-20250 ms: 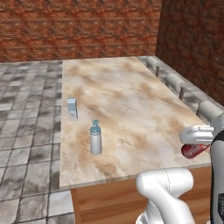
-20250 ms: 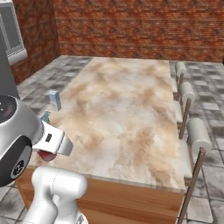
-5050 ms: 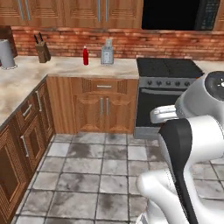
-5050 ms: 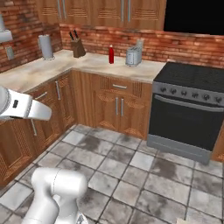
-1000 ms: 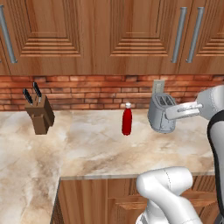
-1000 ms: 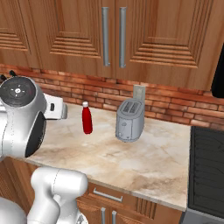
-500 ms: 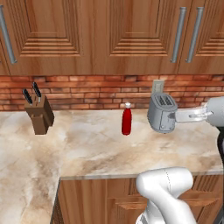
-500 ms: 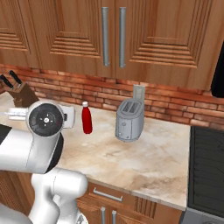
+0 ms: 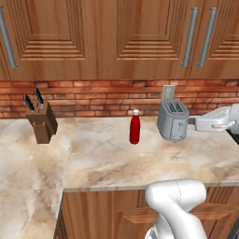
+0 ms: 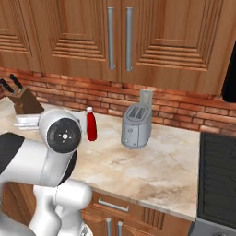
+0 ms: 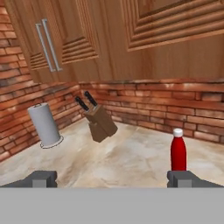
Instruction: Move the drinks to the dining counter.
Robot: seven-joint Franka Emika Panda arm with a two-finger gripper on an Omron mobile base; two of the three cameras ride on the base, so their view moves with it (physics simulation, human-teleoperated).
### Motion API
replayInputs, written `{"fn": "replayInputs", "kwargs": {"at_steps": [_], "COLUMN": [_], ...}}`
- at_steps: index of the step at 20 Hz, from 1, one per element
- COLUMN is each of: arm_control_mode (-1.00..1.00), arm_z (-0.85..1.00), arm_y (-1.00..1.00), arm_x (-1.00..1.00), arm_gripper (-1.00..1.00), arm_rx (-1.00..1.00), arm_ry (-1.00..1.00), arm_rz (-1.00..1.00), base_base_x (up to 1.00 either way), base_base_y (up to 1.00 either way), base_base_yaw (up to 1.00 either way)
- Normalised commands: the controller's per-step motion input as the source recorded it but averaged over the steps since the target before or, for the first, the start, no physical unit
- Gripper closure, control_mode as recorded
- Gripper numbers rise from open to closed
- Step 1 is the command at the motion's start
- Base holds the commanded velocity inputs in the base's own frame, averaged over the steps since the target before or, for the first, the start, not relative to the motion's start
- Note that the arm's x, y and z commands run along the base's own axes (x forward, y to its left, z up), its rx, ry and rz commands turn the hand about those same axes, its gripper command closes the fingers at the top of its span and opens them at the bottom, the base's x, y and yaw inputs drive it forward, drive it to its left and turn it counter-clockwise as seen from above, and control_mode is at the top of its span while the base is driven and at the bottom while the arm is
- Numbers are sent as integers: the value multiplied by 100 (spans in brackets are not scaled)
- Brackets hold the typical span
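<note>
The arm's elbow is just left of the red bottle point(image 10: 91, 124); the knife block point(image 10: 18, 98) is cut off at the frame's left edge.

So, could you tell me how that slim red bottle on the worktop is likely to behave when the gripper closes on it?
The red bottle stands tall on a narrow base, so a push near its white cap would probably tip it. It looks rigid and glossy, so it may slip in the open gripper. Once on its side, its round body would likely roll.
</note>
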Motion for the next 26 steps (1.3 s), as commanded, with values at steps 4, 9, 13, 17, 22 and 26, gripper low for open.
{"fn": "replayInputs", "kwargs": {"at_steps": [4, 9, 13, 17, 22, 26], "arm_control_mode": [-100, -100, -100, -100, -100, -100], "arm_z": [-37, -35, -43, -50, -45, -48], "arm_y": [0, 1, 0, 0, 0, 0], "arm_x": [41, 64, 42, 26, 19, 24], "arm_gripper": [-100, -100, -100, -100, -100, -100], "arm_rx": [0, 0, 0, 0, 0, 0], "arm_ry": [-13, -2, 0, -1, -7, -9], "arm_rz": [0, 0, 0, 0, 0, 0], "base_base_x": [0, 0, 0, 0, 0, 0], "base_base_y": [0, 0, 0, 0, 0, 0], "base_base_yaw": [0, 0, 0, 0, 0, 0]}}
